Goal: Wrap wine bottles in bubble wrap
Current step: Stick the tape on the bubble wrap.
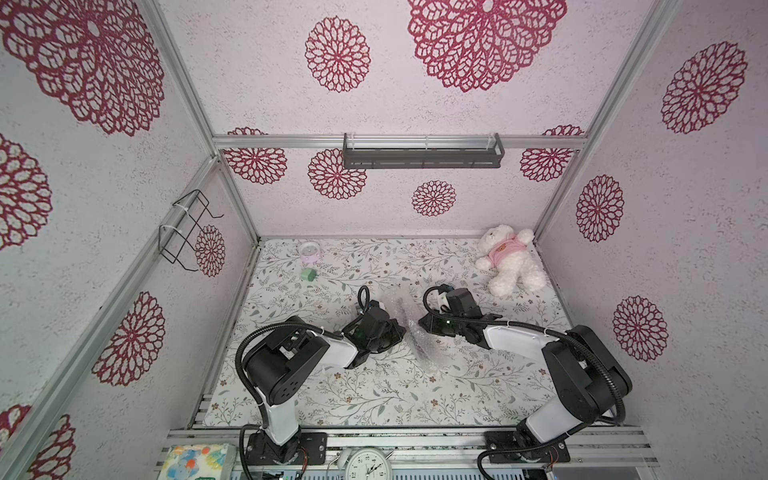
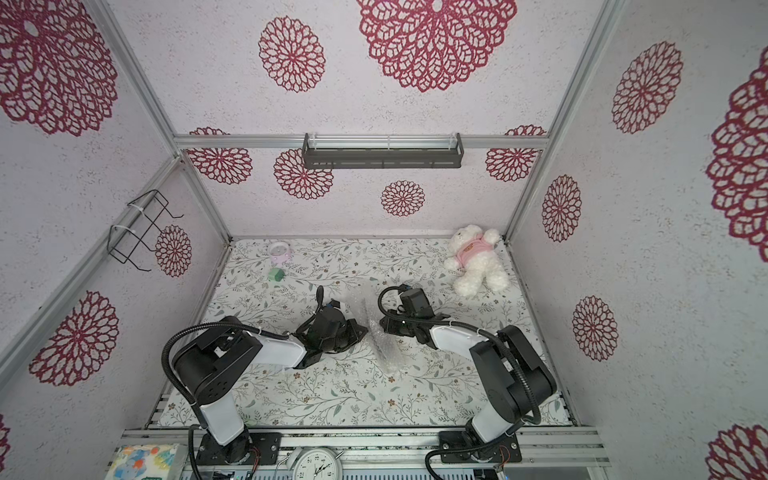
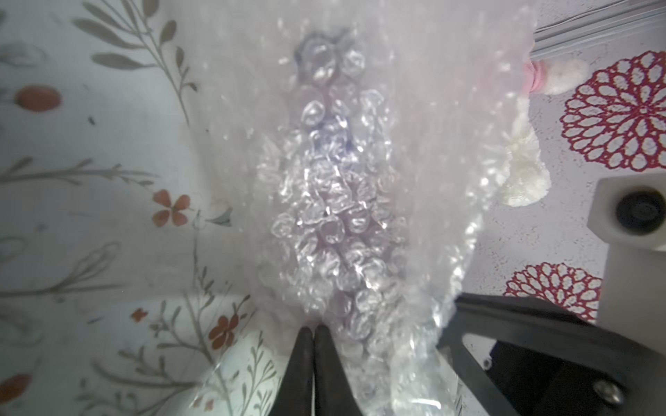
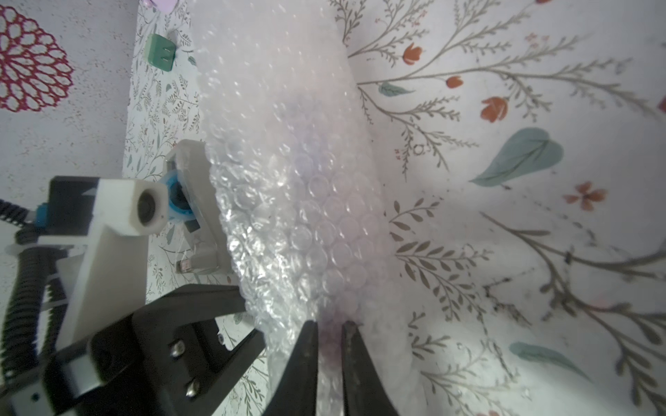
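The bubble wrap [image 1: 409, 332] [image 2: 376, 336] lies as a crinkly whitish roll in the middle of the floral table, between my two grippers. Through it the wine bottle [image 3: 331, 230] shows only as a purple blur, with a dark cap end farther off. My left gripper [image 3: 312, 329] [image 1: 401, 330] has its fingers pressed together, tips pinching the wrap's edge. My right gripper [image 4: 329, 324] [image 1: 420, 322] is slightly open around the wrap from the opposite side. A narrow gap between its fingers is filled with bubbles and a purple tinge.
A white teddy bear [image 1: 511, 259] in a pink shirt lies at the back right. A green block [image 1: 308, 275] and a small pink-white pot [image 1: 309, 251] sit at the back left. A white-grey tape dispenser [image 4: 194, 216] stands close beside the wrap.
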You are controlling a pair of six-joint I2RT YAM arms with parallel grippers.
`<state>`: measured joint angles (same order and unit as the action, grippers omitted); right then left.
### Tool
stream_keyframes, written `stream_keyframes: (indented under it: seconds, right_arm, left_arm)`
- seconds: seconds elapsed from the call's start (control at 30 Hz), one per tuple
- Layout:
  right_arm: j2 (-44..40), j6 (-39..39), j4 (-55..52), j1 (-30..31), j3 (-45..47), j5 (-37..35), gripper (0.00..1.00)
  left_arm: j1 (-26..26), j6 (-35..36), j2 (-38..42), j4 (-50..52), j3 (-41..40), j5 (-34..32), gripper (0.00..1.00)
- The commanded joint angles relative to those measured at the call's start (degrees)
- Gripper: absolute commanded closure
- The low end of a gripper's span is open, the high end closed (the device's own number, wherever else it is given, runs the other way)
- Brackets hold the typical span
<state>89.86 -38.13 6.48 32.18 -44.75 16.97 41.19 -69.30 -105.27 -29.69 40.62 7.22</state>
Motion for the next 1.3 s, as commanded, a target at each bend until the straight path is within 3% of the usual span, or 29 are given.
stream_keyframes:
  seconds: [0.0,0.13,0.33,0.6,0.97,1.1,1.27]
  right_arm:
    - [-4.4,0.1,-5.2,0.8,-0.5,-2.8,0.78]
    - [-8.0,2.8,-12.4,0.5,-4.1,-8.4,0.66]
    - [-9.2,6.5,-18.2,0.6,-8.5,-9.2,0.65]
    - [-3.6,7.7,-15.2,2.0,-9.5,-2.4,0.81]
    - [1.9,8.2,-14.6,2.8,-7.6,-2.3,0.87]
    - [1.7,7.2,-13.4,3.1,-6.0,-1.8,0.88]
    - [1.0,4.5,-9.3,3.2,-3.5,0.9,0.88]
  left_arm:
    - [-0.1,-1.0,-1.2,-2.5,1.7,0.7,0.92]
    - [-0.1,-0.9,-1.0,-2.3,1.4,0.7,0.92]
    - [-0.1,-0.4,-0.2,-1.7,1.5,0.6,0.92]
    - [0.1,-0.1,-0.1,-1.1,1.7,0.2,0.92]
    - [0.0,0.4,1.0,0.3,1.6,0.3,0.91]
    - [-1.4,3.1,6.1,4.0,1.0,-0.2,0.82]
    - [-4.3,10.6,14.2,16.2,5.4,-0.4,0.76]
